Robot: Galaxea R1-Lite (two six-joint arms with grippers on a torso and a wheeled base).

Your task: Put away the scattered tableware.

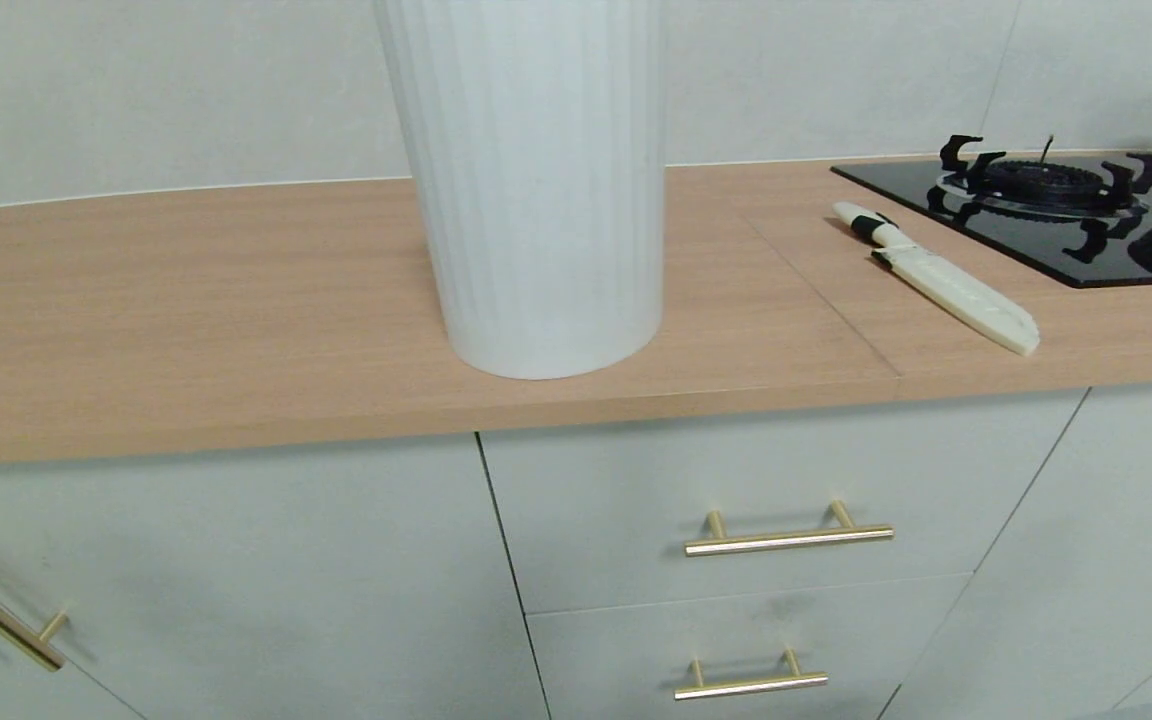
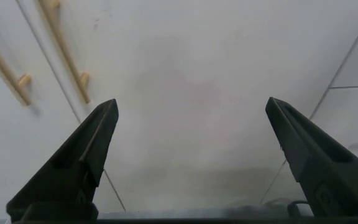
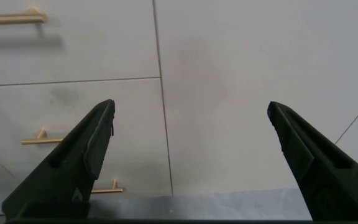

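Ribbed white holder [image 1: 536, 180], cream knife [image 1: 936, 278]

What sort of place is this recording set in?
Most likely a home-style kitchen, or a mock-up of one: a gas hob set into a wooden countertop, a knife lying beside the hob, and pale cabinet drawers with brass bar handles below.

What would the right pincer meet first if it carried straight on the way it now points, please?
Most likely the pale cabinet front: the open right pincer faces its plain panel beside the vertical seam bordering the drawers. Nothing shows in between, though depth is hard to judge.
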